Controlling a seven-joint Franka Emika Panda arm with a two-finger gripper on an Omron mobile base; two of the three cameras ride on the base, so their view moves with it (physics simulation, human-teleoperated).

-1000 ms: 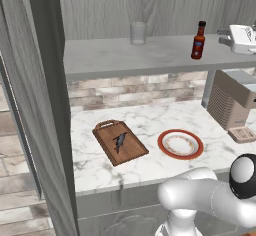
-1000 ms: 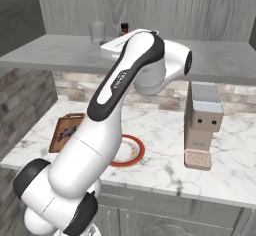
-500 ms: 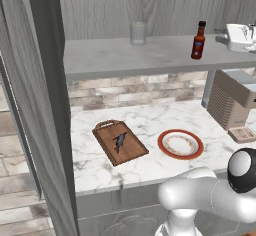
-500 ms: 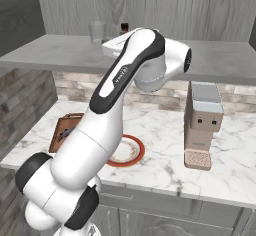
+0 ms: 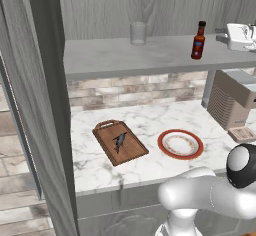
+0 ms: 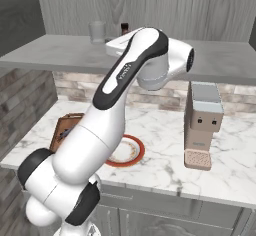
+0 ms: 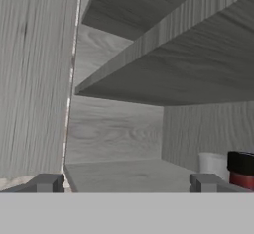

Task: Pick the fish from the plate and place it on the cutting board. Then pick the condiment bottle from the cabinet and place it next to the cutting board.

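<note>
Two-step task looked half done: fish (image 5: 119,141) already lay on the cutting board (image 5: 120,142), so the bottle step was in hand. Cabinet (image 5: 150,25) took up the upper scene, its grey shelf (image 5: 125,57) hanging over the counter (image 5: 150,165). White arm (image 6: 120,130) rose from the counter's front edge and reached up to shelf height, likely to come at the bottle level rather than from above, since an upper shelf closed off the top. Coffee machine (image 6: 201,125) stood toward the counter's right end. Cutting board sat left of centre, handle toward the back wall; plate (image 5: 180,144) just right of it, apart, nothing on it. Gripper (image 5: 240,36) was near the shelf's middle, jaws spread wide, nothing between them. Condiment bottle (image 5: 198,40) stood upright on the shelf near the gripper, not touched; drinking glass (image 5: 138,33) further left. In the hand view the bottle (image 7: 241,168) sat at the right edge, off centre, so the hand probably needed to line up before closing.
</note>
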